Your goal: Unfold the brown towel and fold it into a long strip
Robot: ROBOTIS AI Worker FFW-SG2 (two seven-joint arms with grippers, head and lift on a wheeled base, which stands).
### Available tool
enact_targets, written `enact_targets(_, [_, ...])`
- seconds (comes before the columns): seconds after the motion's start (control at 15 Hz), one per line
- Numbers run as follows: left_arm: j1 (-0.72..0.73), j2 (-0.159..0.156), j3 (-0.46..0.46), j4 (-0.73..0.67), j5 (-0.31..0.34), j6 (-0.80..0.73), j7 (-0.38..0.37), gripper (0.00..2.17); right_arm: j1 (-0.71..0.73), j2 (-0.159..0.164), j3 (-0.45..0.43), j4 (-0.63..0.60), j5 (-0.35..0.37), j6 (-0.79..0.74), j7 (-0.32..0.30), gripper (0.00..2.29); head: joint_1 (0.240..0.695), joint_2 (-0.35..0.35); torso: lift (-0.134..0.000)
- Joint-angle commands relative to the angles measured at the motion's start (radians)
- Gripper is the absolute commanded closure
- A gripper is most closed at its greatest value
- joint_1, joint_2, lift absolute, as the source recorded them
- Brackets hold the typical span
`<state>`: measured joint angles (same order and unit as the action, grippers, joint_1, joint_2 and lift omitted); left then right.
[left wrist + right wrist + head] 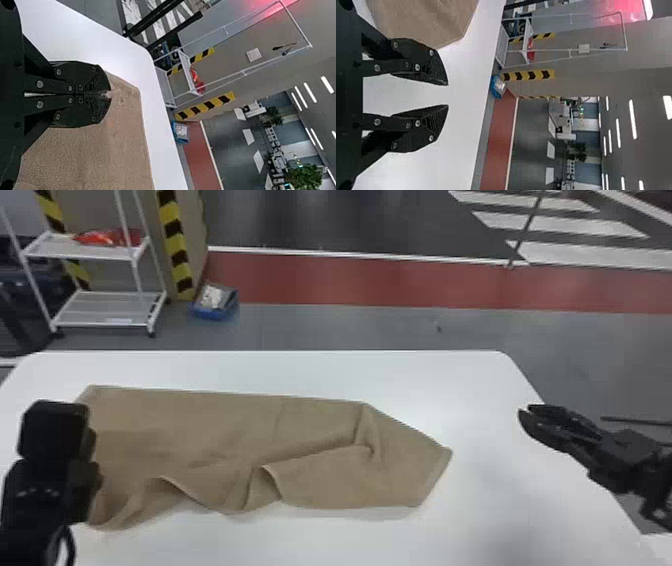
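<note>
The left hand pinches the brown towel, but the right hand is partly open and empty, so pulling one side could make more wrinkles.

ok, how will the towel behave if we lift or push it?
The brown towel should be floppy, given the loose ripples along its near edge. The left end effector pinches just a small tuft, so the rest would probably sag on a lift. Pushed, it would likely bunch rather than slide flat; creases show towards its right end.
</note>
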<state>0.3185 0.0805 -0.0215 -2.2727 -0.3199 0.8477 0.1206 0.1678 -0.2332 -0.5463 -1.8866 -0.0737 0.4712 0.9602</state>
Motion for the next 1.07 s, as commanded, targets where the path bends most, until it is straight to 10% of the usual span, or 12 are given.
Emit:
enact_targets(0.0, [-0.009,0.002,0.014,0.021,0.012,-0.008,-0.004,1.62,0.062,0.023,0.06,-0.034,-0.018,-0.015,0.009,0.04,0.695,-0.09,-0.121])
enact_targets(0.47, [-0.015,-0.005,0.02,0.058,0.055,-0.035,-0.024,1.62,0.205,0.052,0.437,-0.003,0.127,-0.407,-0.04,0.2,0.695,0.119,-0.121])
enact_targets(1.0, [-0.015,-0.005,0.028,0.11,0.056,-0.06,-0.035,1.62,0.13,0.06,0.73,0.17,0.337,-0.598,-0.253,0.27,0.695,0.309,-0.121])
